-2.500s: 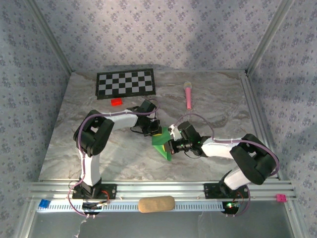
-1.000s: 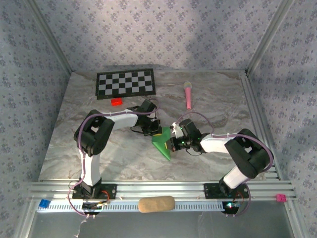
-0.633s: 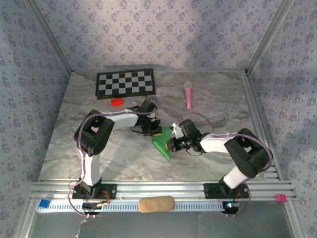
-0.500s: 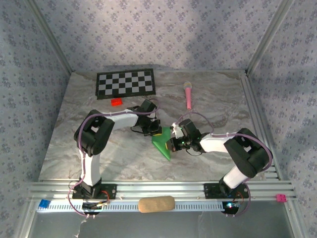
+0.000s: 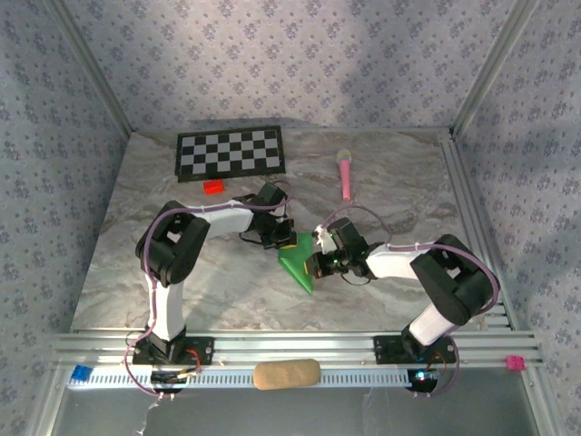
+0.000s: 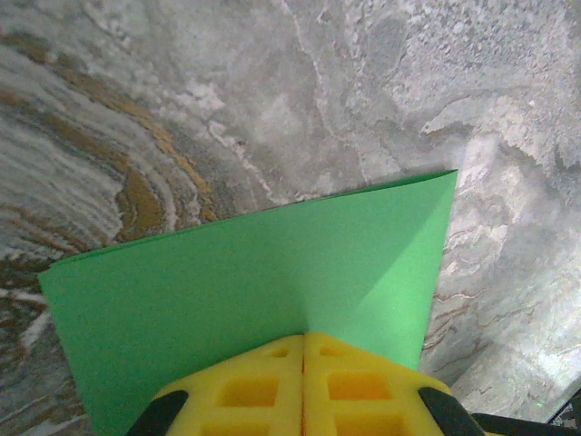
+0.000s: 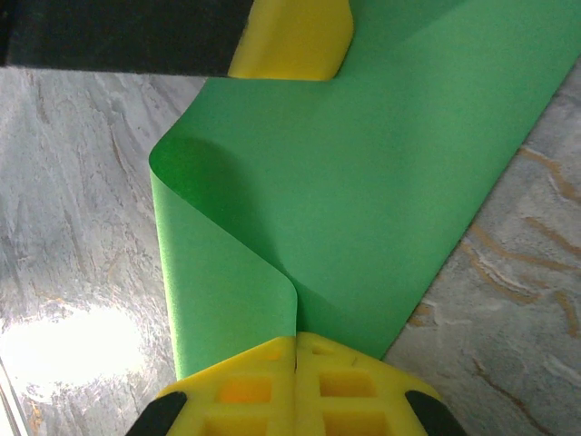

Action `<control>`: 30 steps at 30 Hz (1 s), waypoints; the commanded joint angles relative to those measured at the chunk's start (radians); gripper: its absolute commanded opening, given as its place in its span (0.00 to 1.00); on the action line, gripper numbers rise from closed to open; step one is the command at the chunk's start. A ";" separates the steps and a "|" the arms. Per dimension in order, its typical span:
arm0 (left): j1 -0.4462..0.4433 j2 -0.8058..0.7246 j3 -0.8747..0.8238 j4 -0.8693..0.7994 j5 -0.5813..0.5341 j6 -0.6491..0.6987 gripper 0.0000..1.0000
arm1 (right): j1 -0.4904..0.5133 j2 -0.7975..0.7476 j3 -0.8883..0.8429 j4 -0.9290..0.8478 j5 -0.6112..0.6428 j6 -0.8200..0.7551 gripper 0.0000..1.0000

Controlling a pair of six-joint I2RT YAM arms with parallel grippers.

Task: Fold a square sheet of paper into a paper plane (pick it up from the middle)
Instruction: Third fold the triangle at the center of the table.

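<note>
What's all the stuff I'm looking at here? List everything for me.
green paper: one, bright green, folded, mid-table between the grippers
checkerboard: one, black and white, far left
small block: one, red, just in front of the checkerboard
microphone-shaped toy: one, pink, far side, right of centre
oblong pad: one, tan, front rail
blue piece: one, rail's left end
pink piece: one, rail's right end
table: one, grey marbled
left gripper: one, yellow fingers, shut on the paper
right gripper: one, yellow fingers, shut on the paper
</note>
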 commanded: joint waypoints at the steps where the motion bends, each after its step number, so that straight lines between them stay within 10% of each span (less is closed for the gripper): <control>1: -0.014 0.051 -0.004 -0.054 -0.032 0.011 0.09 | -0.006 0.009 0.021 -0.025 0.015 -0.019 0.00; 30: -0.013 0.041 0.016 -0.058 -0.032 0.016 0.09 | -0.004 0.040 0.018 -0.049 0.031 -0.021 0.00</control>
